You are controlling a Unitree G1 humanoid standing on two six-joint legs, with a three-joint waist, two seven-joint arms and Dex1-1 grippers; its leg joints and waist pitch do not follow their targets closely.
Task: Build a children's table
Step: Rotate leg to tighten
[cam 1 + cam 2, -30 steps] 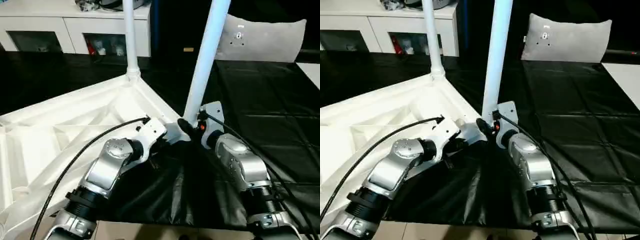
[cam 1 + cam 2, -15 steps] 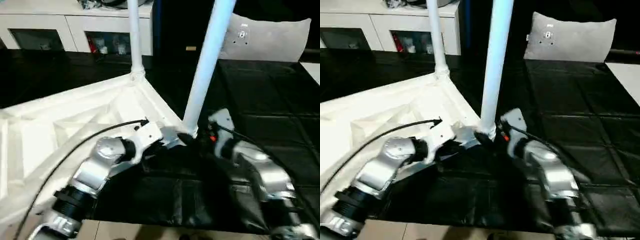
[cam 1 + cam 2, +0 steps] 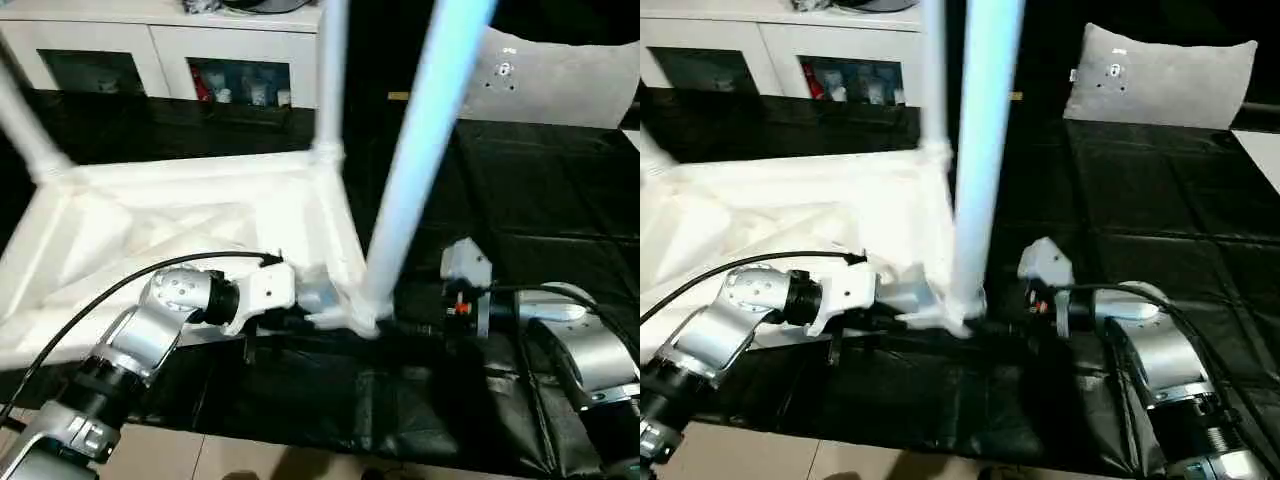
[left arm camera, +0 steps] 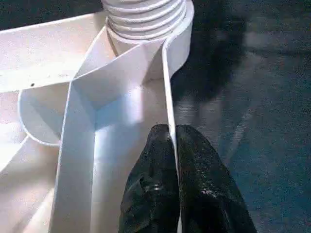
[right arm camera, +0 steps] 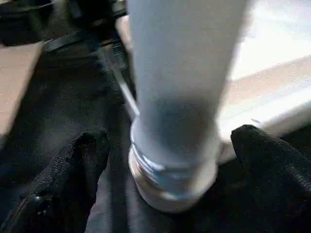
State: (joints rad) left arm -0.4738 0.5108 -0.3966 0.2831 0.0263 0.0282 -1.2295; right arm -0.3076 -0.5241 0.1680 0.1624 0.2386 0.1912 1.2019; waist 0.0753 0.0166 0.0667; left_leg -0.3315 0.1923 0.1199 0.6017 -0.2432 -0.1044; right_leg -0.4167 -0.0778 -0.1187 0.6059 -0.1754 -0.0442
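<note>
The children's table lies upside down: its white top point(image 3: 190, 215) shows the ribbed underside. A leg point(image 3: 420, 160) stands in the near corner socket point(image 3: 362, 318). Two more legs rise at the far corner point(image 3: 329, 80) and the left corner point(image 3: 25, 130). My left gripper point(image 4: 172, 133) is shut on the top's thin rim wall point(image 4: 167, 87), just short of the near leg's threaded base point(image 4: 146, 19). My right gripper point(image 5: 170, 145) is open, with its fingers point(image 5: 73, 179) standing on either side of the near leg's base point(image 5: 175, 179), apart from it.
A black cover point(image 3: 540, 200) spreads over the work surface, wrinkled under my arms. A grey cushion point(image 3: 560, 85) lies at the back right and a white cabinet point(image 3: 150, 50) stands behind. The surface's front edge and pale floor point(image 3: 250, 460) are just below my forearms.
My right gripper has opened off the near leg and its forearm has swung out to the right. The table top has turned and slid to the right, bringing the left corner leg into sight. My left gripper keeps its hold.
</note>
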